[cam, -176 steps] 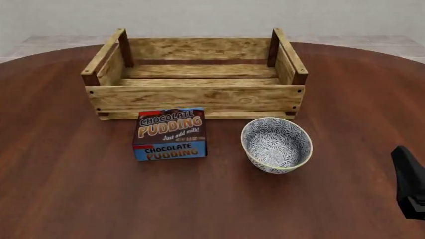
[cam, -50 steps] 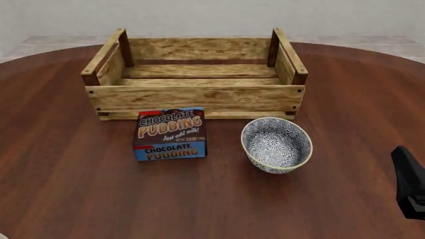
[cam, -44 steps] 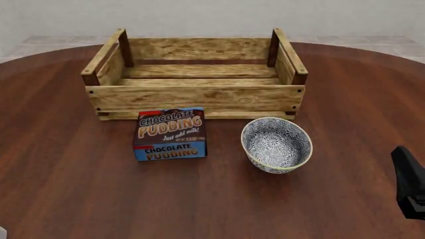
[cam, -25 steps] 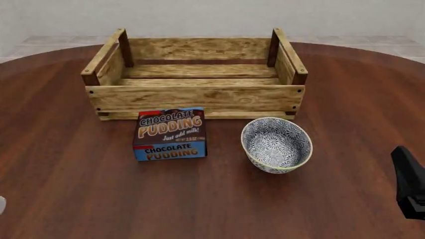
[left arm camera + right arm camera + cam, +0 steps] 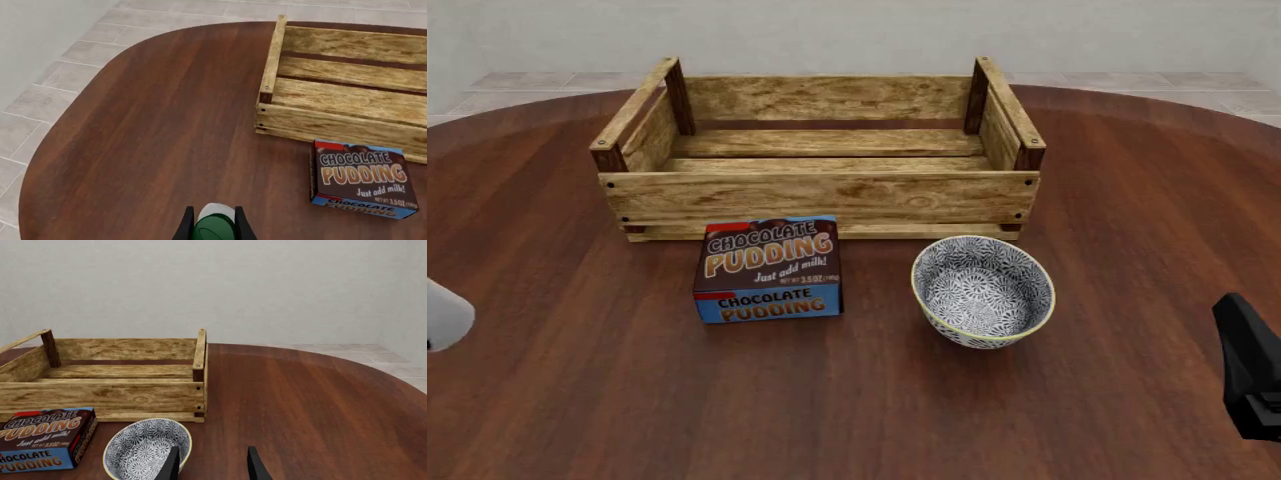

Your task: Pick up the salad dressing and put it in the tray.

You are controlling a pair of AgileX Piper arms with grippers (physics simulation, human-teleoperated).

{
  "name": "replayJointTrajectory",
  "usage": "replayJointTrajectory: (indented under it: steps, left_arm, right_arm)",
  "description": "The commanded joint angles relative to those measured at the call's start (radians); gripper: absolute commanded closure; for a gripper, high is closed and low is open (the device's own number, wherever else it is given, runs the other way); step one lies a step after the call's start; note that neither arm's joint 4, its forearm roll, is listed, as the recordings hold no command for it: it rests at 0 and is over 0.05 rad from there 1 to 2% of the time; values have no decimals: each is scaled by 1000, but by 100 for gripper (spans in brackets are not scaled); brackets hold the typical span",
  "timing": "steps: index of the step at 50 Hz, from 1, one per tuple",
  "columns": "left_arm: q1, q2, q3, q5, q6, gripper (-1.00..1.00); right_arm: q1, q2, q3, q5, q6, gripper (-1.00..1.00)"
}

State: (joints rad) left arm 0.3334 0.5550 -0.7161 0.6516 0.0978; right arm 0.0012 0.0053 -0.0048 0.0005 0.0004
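Note:
The salad dressing (image 5: 215,216), a white bottle with a green label, sits between the fingers of my left gripper (image 5: 212,231), held above the table's left part. In the front view only its white end (image 5: 443,314) shows at the left edge; the left gripper itself is out of that view. The tray (image 5: 827,196), a light-wood slatted crate, stands at the back centre and holds nothing; it also shows in the left wrist view (image 5: 269,65) and right wrist view (image 5: 100,396). My right gripper (image 5: 212,467) is open and empty, low at the right (image 5: 1249,372).
A chocolate pudding box (image 5: 769,268) lies flat just in front of the tray, to the right of the held bottle. A blue-white patterned bowl (image 5: 982,290) stands to the box's right, close in front of my right gripper.
The bottle's white end has come into the front view at the left edge and moved up and inward. The right arm, box, bowl and tray have not moved.

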Motion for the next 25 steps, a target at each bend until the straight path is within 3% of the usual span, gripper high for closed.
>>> replayJointTrajectory:
  steps: [1, 9, 25]
  left_arm:
    - [-104, 87, -119, -21, -5, 100]
    - [-163, 152, -173, -51, 5, 100]
    - [-267, 332, -383, -67, 19, 100]
  right_arm:
    - [0, 0, 0, 0, 0, -100]
    - [0, 0, 0, 0, 0, -100]
    - [0, 0, 0, 0, 0, -100]
